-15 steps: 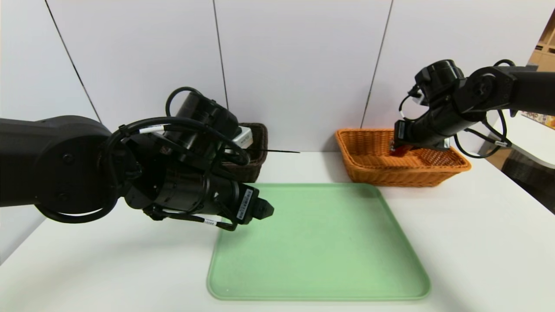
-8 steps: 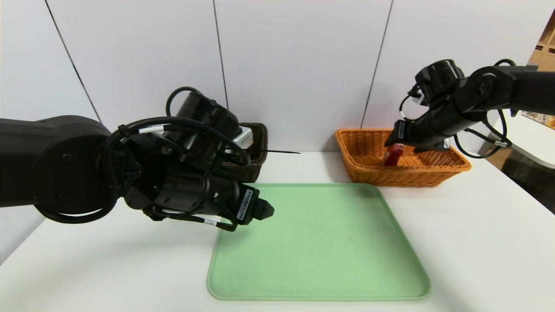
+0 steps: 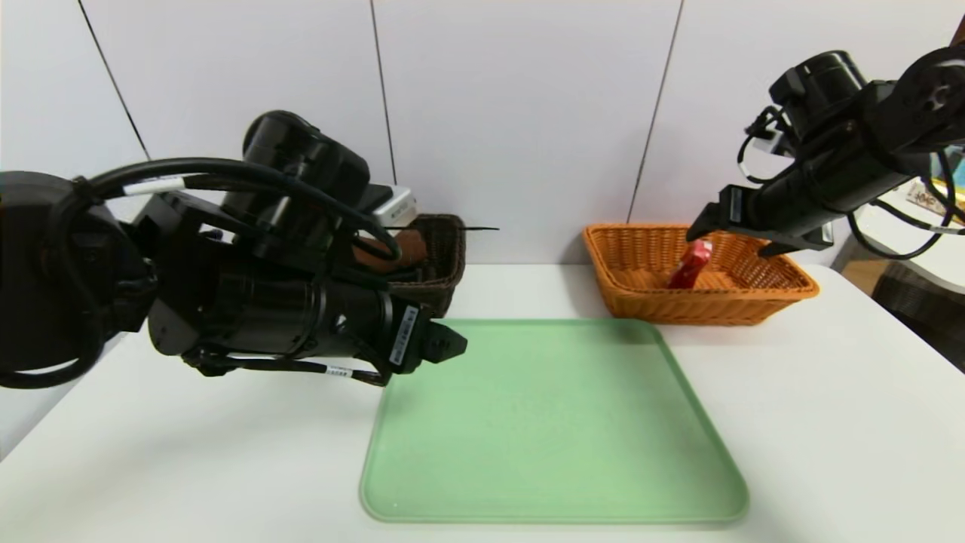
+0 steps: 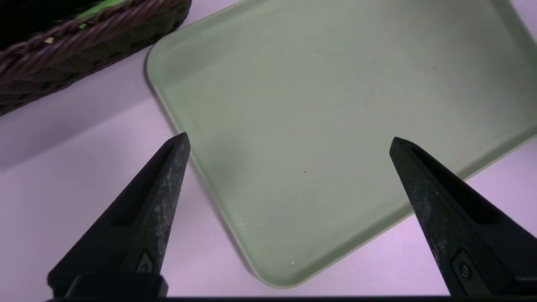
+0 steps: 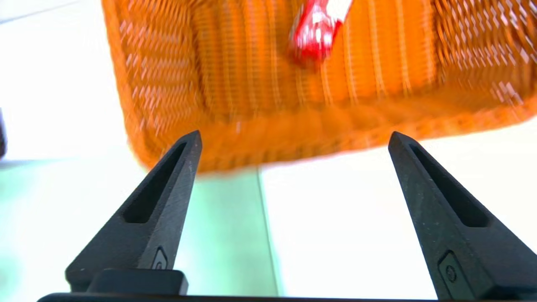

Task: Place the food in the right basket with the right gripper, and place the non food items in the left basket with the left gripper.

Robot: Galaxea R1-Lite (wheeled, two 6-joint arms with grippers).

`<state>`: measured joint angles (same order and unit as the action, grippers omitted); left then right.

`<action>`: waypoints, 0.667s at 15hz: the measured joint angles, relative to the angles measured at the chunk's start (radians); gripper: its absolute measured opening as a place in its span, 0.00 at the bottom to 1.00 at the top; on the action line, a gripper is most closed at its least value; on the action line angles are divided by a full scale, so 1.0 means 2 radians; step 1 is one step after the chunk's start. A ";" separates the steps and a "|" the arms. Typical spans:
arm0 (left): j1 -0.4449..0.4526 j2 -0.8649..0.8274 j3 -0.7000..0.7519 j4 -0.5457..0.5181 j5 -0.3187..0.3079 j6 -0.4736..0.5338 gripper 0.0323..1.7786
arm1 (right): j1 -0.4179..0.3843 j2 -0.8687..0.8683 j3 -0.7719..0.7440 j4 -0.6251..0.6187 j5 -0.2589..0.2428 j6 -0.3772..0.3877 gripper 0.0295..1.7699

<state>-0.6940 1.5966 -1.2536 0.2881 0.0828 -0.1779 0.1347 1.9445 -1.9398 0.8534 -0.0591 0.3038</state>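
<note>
Right claw (image 5: 295, 134), fingers spread wide and holding nothing, above the orange basket (image 3: 709, 305); a red packet (image 3: 690, 265), probably food, lies inside. Left claw (image 4: 289, 135), likewise spread and without a load, over the green tray (image 3: 554, 422), near the dark basket (image 3: 445, 256), which holds a brown object (image 3: 396, 250).
</note>
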 joint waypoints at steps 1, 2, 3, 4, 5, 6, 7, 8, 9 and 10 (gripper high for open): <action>0.001 -0.011 -0.001 0.003 0.000 0.003 0.95 | 0.004 -0.016 0.003 0.014 0.000 0.000 0.88; 0.003 -0.024 -0.006 0.012 0.001 0.007 0.95 | 0.009 -0.032 0.007 0.024 0.000 0.000 0.89; 0.004 -0.034 -0.015 0.026 0.001 0.008 0.95 | 0.015 -0.048 0.012 0.035 0.000 -0.001 0.90; 0.006 -0.042 -0.028 0.043 0.003 0.008 0.95 | 0.023 -0.066 0.018 0.047 0.000 -0.001 0.91; 0.009 -0.051 -0.043 0.063 0.007 0.008 0.95 | 0.032 -0.084 0.024 0.058 0.000 -0.001 0.92; 0.011 -0.059 -0.055 0.085 0.017 0.008 0.95 | 0.040 -0.099 0.031 0.065 0.000 0.000 0.92; 0.011 -0.066 -0.065 0.105 0.032 0.008 0.95 | 0.051 -0.117 0.040 0.072 0.000 0.000 0.93; 0.012 -0.074 -0.073 0.123 0.051 0.007 0.95 | 0.065 -0.138 0.050 0.077 0.000 0.000 0.93; 0.012 -0.082 -0.080 0.138 0.067 0.007 0.95 | 0.078 -0.157 0.061 0.080 -0.001 0.000 0.94; 0.013 -0.090 -0.083 0.153 0.081 0.006 0.95 | 0.091 -0.178 0.075 0.082 -0.001 0.001 0.94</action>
<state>-0.6677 1.4166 -1.4196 0.5936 0.2449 -0.1649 0.3168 1.5889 -1.7906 1.0170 -0.0615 0.3053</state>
